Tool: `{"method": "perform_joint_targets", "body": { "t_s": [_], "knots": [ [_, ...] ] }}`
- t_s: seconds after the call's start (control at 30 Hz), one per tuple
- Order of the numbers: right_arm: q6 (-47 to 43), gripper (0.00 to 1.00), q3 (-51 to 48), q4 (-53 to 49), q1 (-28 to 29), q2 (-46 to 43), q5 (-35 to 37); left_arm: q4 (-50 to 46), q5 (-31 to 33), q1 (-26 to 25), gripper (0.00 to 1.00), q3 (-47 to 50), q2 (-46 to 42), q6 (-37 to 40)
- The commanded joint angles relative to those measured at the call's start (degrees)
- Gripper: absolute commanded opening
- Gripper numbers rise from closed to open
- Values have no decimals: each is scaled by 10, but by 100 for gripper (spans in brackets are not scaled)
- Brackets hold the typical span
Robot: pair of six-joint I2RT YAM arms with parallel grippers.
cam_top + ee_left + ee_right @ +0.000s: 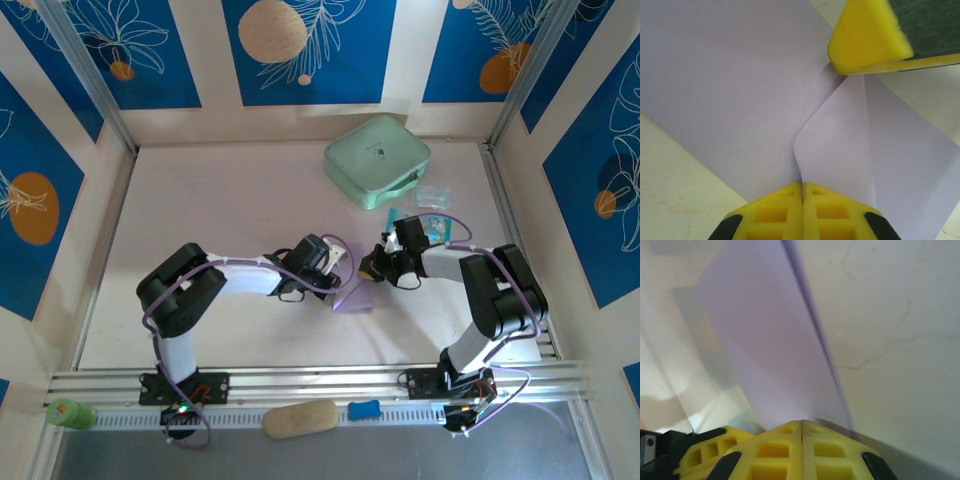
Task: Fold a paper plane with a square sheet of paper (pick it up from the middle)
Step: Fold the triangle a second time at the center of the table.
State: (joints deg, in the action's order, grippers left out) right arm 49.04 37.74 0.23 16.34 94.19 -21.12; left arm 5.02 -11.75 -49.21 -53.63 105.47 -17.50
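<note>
Left gripper (802,187) pinches and right gripper (801,424), jaws together, presses on the square sheet of paper (353,298) on the arms' side of the mint-green case (377,160); blue packets (437,226) lie beside the case.

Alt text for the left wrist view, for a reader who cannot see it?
The left pincer, its yellow fingers shut, pinches a raised crease in the lavender sheet of paper at the bottom edge. The right pincer presses on the same sheet at the upper right. The cream table shows beneath.
</note>
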Motion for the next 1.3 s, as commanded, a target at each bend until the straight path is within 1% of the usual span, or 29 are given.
{"method": "perform_joint_targets", "body": {
  "t_s": [0.0, 0.1, 0.17, 0.3, 0.4, 0.5, 0.67, 0.9, 1.1, 1.13, 1.2, 1.27],
  "knots": [
    [3, 0, -28, 9, -6, 29, 4, -32, 0, 8, 0, 4, 3, 7],
    [13, 0, -54, 36, -10, 27, 20, -33, -2, 7, 0, 3, 3, 7],
    [8, 0, -58, 45, -13, 9, 11, -36, -1, 8, 0, 1, 3, 7],
    [-11, 0, -33, 8, -10, -46, -14, -33, 0, 8, 0, 4, 3, 7],
    [-20, 0, -11, -20, 0, -68, -29, -33, 0, 8, 0, 2, 3, 7],
    [-13, 0, 0, -25, 22, -62, -49, -34, -1, 7, 0, -1, 3, 7],
    [17, 0, -3, -12, 57, -41, -28, -34, 0, 8, 0, 1, 3, 7],
    [21, 0, -32, 10, 55, 17, -14, -33, -2, 8, 0, 1, 3, 4],
    [21, 0, -55, 23, 42, 29, -14, -42, -3, 10, 0, -10, -3, -8],
    [21, 0, -54, 23, 41, 30, -14, -48, 0, 11, 4, -14, -5, -11],
    [20, 0, -53, 23, 41, 28, -15, -66, 11, 12, 18, -22, -16, -20],
    [21, 0, -53, 23, 41, 27, -14, -77, 20, 13, 29, -24, -34, -27]
  ]
}}
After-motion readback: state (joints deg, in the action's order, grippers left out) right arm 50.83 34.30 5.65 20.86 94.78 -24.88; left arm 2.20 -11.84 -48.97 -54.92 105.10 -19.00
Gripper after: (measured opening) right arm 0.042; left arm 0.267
